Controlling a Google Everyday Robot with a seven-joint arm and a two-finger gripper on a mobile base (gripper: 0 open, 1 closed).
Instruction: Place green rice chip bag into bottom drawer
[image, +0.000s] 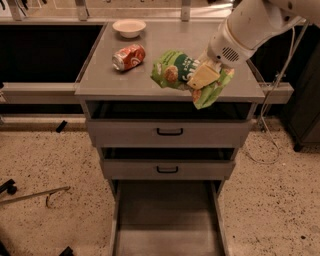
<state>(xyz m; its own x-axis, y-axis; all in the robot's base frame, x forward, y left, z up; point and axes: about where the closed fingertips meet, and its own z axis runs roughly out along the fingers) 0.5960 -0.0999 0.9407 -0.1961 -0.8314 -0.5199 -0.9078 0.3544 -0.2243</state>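
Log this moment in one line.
gripper: shut on bag, over front right of cabinet top | drawer: open below, bag not in | can, bowl: on top

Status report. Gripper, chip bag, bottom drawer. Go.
Gripper at front right of cabinet top, jaws shut on green rice chip bag. Bag overhangs front edge. Bottom drawer open below. Soda can aside, not in the way.

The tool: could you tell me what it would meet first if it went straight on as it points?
The tool, at the front right of the cabinet top, points down-left into the chip bag it grips; beyond, probably that top, depth unclear.
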